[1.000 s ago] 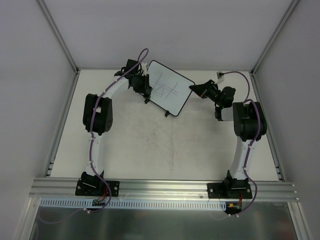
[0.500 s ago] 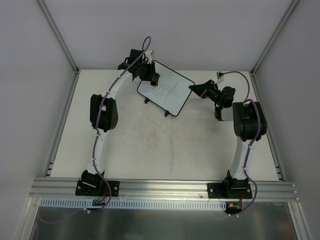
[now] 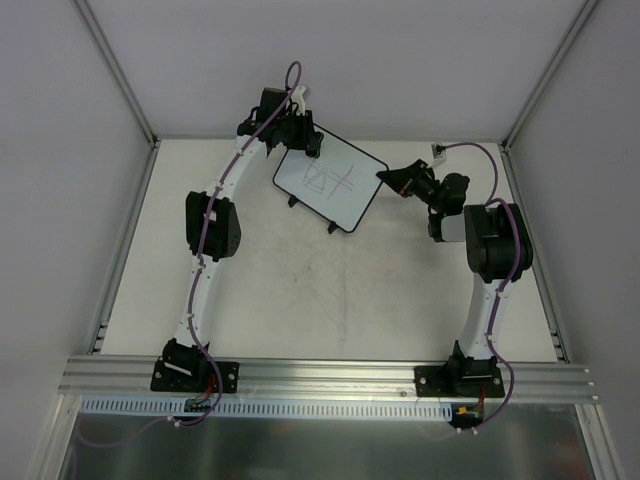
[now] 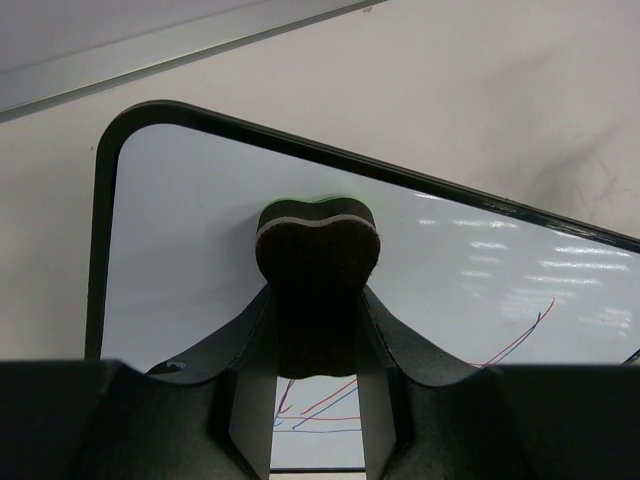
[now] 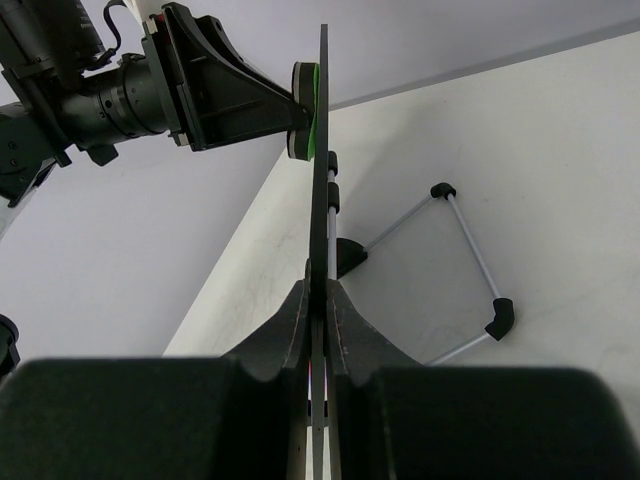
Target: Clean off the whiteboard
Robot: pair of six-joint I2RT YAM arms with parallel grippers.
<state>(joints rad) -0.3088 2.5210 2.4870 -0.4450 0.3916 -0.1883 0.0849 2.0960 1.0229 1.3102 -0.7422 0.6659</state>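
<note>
So we judge the job barely begun: the pen lines [image 3: 330, 181] across the middle of the whiteboard [image 3: 347, 206] are all there, and only its far left corner looks clean. Our left gripper [image 4: 317, 300] is clamped on the eraser [image 4: 317, 245], its felt pressed to that corner, beside the lines. Our right gripper [image 5: 320, 300] pinches the board's right edge, keeping it face up between the two.

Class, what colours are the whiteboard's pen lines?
Red and blue pen lines on the whiteboard, clearest in left wrist view.
</note>
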